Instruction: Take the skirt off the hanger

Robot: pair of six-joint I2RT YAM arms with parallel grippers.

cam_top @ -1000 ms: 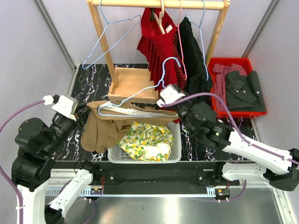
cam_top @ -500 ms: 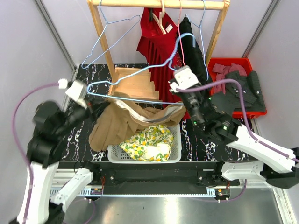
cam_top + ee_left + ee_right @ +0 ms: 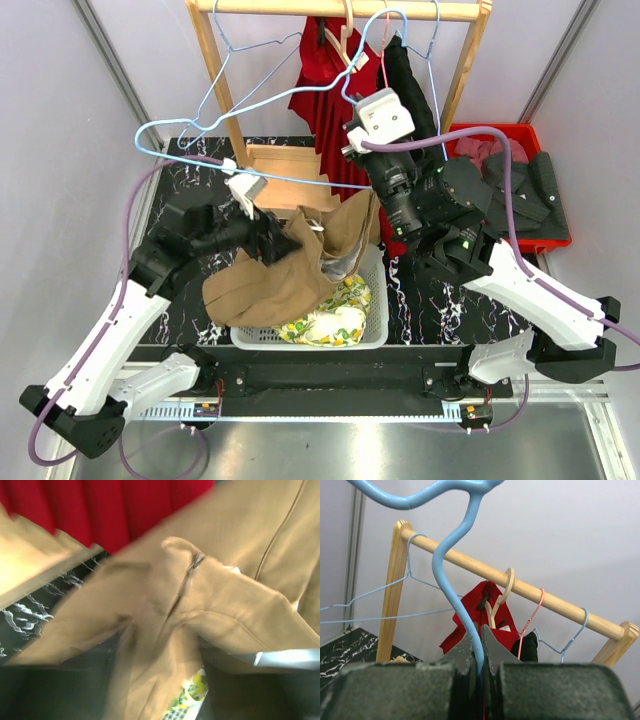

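The hanger [image 3: 440,555] is held high by its right shoulder, with the right gripper [image 3: 479,647] clamped on the wire beside the neck. The skirt [image 3: 280,285] is bunched beneath the hanger's lower bar and drapes over the near left corner of the basket [image 3: 310,343]. The left gripper [image 3: 272,240] is pressed into the skirt's upper folds. Its fingers are apart, though the left wrist view is filled with blurred tan fabric.

The step in hand is judged to be the pulling apart of skirt and hanger. Whether the waistband is free of the bar at its right end cannot be made out. A downward pull toward the basket, with the hanger kept up, would be called for next.

A floral cloth [image 3: 330,320] is already lying in the basket. A red dress [image 3: 325,100] and spare hangers are hung on the rail [image 3: 300,8] close behind the raised hook, where snagging is a risk. A red bin [image 3: 520,243] of clothes is set well to the right.
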